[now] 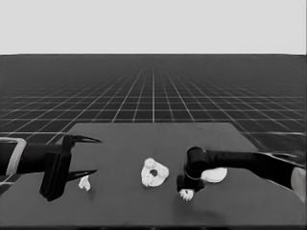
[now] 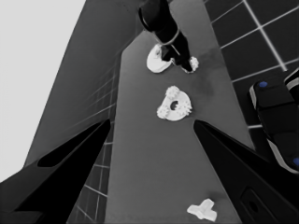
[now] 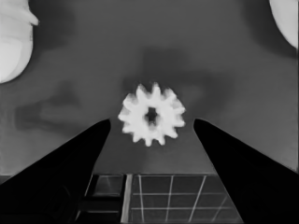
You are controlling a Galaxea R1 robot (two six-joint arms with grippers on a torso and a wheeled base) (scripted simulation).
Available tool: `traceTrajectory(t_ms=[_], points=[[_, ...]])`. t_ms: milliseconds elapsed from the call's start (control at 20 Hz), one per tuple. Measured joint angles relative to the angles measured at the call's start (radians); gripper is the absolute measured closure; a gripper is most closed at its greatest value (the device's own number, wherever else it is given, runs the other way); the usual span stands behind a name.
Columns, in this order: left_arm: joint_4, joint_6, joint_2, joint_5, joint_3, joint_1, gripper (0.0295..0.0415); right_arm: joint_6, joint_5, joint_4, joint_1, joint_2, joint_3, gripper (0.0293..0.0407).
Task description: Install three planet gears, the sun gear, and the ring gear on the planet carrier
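R gripper [image 1: 186, 188] hangs over a loose gear [image 3: 152, 120] near the table's [image 1: 120, 206] front edge, fingers spread to either side, not touching it. Behind, smaller round part [image 1: 154, 172] sits mid-table w/ gears on it; larger round part [image 1: 216, 175] lies beside R arm. L gripper [image 1: 81, 155] waits at left end, fingers spread, thin white piece [image 1: 85, 182] below.

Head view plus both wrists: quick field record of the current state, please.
right gripper: open, down over a loose gear near the table's front edge
left gripper: open, waiting over the table's left end
smaller round part: mid-table, gears seated on it; count unclear
larger round part: behind the right arm, partly hidden
thin white piece: lying below the left fingers, not held
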Motion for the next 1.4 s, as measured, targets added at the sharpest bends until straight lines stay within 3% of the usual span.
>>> traceTrajectory(t_ms=[300,400,450,800,950,1300,1400], points=[[0.000,0.000,0.000,0.000,0.000,0.000,0.0326,-0.014,0.011,-0.024,-0.024,0.006,-0.022,0.0315],[0.000,0.000,0.000,0.000,0.000,0.000,0.0326,-0.014,0.011,-0.025,-0.025,0.006,-0.023,0.0386],[0.000,0.000,0.000,0.000,0.000,0.000,0.0326,-0.014,0.011,-0.025,-0.024,0.006,-0.023,0.0390],[0.000,0.000,0.000,0.000,0.000,0.000,0.0326,-0.014,0.011,-0.025,-0.024,0.006,-0.023,0.0390],[0.000,0.000,0.000,0.000,0.000,0.000,0.0326,0.065,-0.035,0.161,0.164,-0.022,0.096,0.0390],[0.000,0.000,0.000,0.000,0.000,0.000,0.0326,0.074,-0.035,0.217,0.220,-0.023,0.106,0.0390],[0.000,0.000,0.000,0.000,0.000,0.000,0.0326,0.033,-0.029,0.252,0.255,0.309,-0.281,0.0390]])
